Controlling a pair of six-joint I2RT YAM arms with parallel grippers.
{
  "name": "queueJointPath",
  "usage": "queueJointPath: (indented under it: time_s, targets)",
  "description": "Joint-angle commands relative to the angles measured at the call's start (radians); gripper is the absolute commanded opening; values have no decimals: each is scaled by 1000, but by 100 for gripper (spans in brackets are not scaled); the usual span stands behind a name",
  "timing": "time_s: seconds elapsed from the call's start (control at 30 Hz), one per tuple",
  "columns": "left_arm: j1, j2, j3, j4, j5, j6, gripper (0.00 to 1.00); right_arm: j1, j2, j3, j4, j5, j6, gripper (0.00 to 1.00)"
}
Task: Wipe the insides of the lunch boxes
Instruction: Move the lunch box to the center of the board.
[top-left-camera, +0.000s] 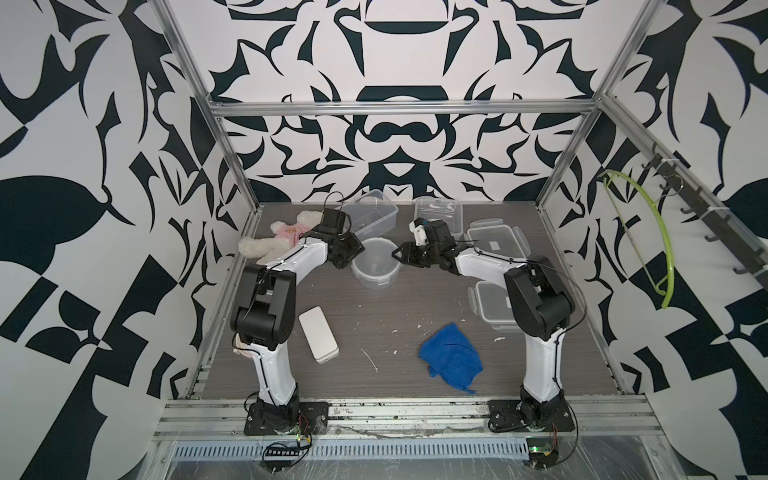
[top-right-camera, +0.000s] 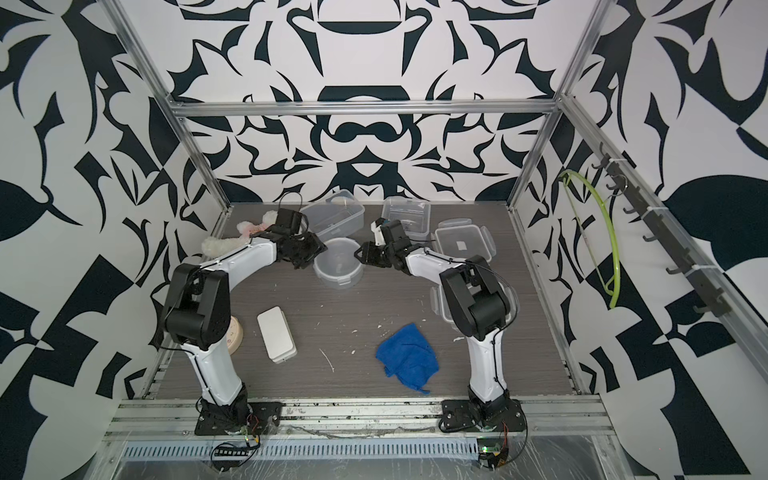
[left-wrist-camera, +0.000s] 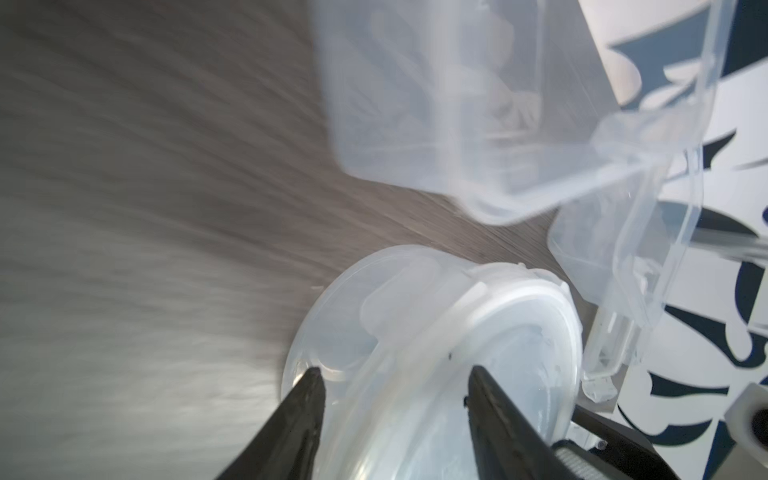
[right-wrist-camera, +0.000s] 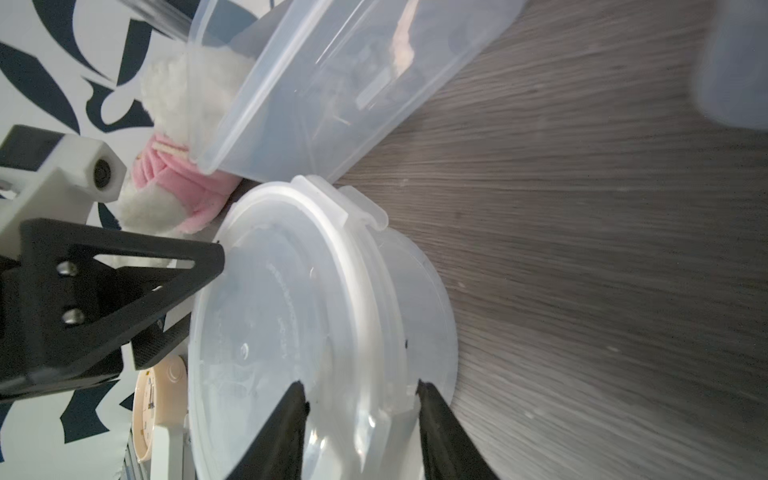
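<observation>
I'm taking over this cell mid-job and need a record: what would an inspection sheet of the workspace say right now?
Surface: grey wood-grain table, white crumbs and streaks.
Job's things: round lunch box lidded, centre; rectangular lunch boxes open, at back; lids lying right.
Clutter: blue cloth, white case, plush toy, beige dial.
Grippers: left gripper and right gripper astride the round box's rim; grip cannot be told.
Cables: black cables along both arms.
Surroundings: patterned walls; green hanger on hook rail.

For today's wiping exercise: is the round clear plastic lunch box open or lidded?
Lidded: the round clear plastic lunch box wears its lid in both wrist views; clip latching, cannot tell.
</observation>
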Motion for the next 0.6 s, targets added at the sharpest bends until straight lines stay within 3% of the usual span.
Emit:
queueJointPath:
  time_s: [0.0, 0.23, 0.57]
  targets:
    - [-76, 103, 117, -100, 23, -21, 58, -30, -73, -54, 43, -47, -4, 46]
    - [-120, 251, 384, -209, -1, -11, 57, -98, -98, -58, 12, -56, -43, 55]
    - [-106, 145, 445, -384, -172, 68, 64, -178, -241, -98, -37, -50, -77, 65]
